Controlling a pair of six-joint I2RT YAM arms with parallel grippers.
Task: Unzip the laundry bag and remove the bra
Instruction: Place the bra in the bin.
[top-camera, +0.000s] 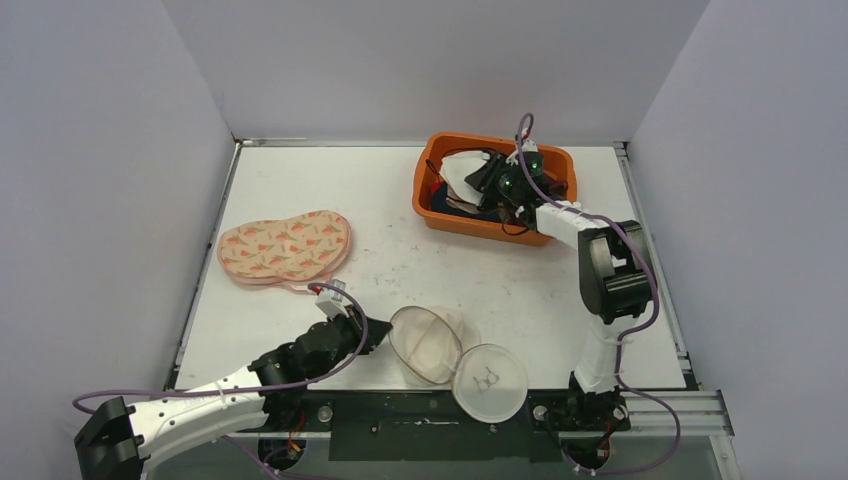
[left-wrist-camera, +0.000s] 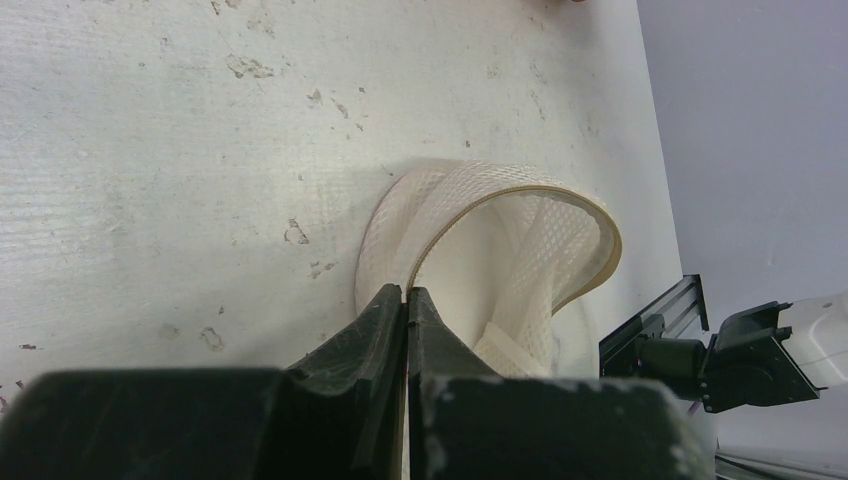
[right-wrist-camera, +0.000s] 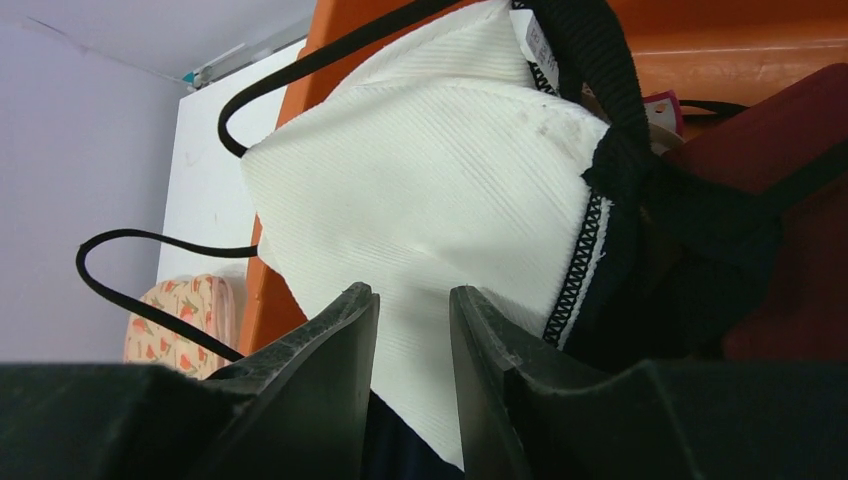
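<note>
From above I see the bra (top-camera: 285, 247) lying flat on the table (top-camera: 400, 190) near its left edge, outside the laundry bag (top-camera: 428, 343). The bag lies open at the near edge, its other half hanging over the rail. Bare table runs between the bra and the orange basin (top-camera: 480, 228). My left gripper (top-camera: 383, 338) meets the bag's left rim, and my right gripper (top-camera: 492, 180) is down in the basin.

Left wrist: the fingers are pressed together on the bag's rim band.

Right wrist: the jaws stand slightly apart with white ribbed cloth (right-wrist-camera: 430, 180) in the gap. I cannot tell whether they pinch it. A black band (right-wrist-camera: 600, 60) crosses the cloth's upper corner.
</note>
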